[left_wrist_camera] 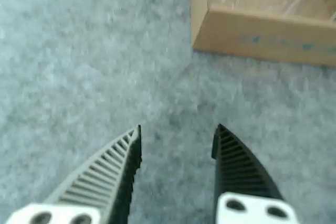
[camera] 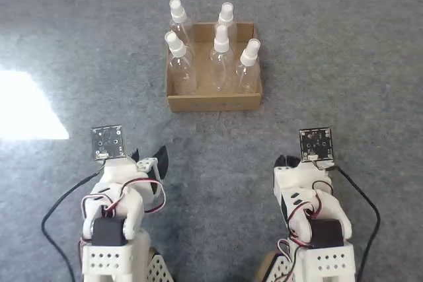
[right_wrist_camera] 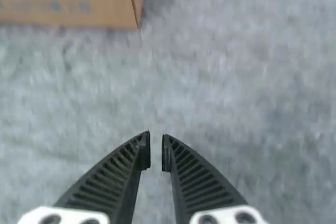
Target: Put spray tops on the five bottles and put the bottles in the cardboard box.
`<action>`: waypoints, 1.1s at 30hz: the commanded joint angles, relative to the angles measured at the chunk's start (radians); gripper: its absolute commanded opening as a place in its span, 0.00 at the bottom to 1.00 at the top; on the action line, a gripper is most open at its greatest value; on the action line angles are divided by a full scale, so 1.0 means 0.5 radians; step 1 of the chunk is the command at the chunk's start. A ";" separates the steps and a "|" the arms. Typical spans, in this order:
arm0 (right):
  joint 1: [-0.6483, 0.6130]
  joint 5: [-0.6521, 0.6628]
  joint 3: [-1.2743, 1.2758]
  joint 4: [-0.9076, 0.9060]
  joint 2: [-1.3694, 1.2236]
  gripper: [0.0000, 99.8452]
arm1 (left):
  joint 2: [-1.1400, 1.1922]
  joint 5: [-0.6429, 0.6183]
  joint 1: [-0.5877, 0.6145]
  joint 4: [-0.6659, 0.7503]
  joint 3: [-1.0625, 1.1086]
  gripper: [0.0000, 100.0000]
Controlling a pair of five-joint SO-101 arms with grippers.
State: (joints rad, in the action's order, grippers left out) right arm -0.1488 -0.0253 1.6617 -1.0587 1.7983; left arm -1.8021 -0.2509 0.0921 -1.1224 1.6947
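Observation:
The cardboard box [camera: 215, 102] stands at the middle of the far side of the grey mat. Several clear bottles stand upright in it, each with a white spray top, such as the front left one [camera: 181, 65] and the front right one [camera: 249, 64]. My left gripper [left_wrist_camera: 178, 129] hovers open over bare mat, with a corner of the box [left_wrist_camera: 252, 30] ahead of it. In the high view the left gripper [camera: 156, 160] sits well short of the box. My right gripper [right_wrist_camera: 155, 137] is shut with nothing in it, the box's other corner [right_wrist_camera: 68, 4] ahead. It is also near the front [camera: 285, 162].
Grey felt mat [camera: 218, 156] covers the table between the box and both arms. A bright patch of light [camera: 23, 107] lies at the left edge. Cables trail from both wrist cameras towards the front.

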 commanded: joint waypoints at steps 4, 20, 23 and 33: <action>0.020 0.034 0.043 -0.388 0.032 0.01 | -0.031 0.012 0.009 -0.132 -0.020 0.20; 0.017 0.034 0.043 -0.502 0.032 0.01 | -0.031 0.003 0.012 -0.273 -0.020 0.20; 0.017 0.034 0.043 -0.502 0.032 0.01 | -0.031 0.003 0.012 -0.273 -0.020 0.20; 0.014 0.034 0.043 -0.502 0.032 0.01 | -0.031 0.000 0.006 -0.276 -0.020 0.20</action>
State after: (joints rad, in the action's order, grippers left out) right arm -0.1473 -0.0222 1.6617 -1.3042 1.7998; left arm -1.8021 -0.2509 0.0921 -1.2559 1.6947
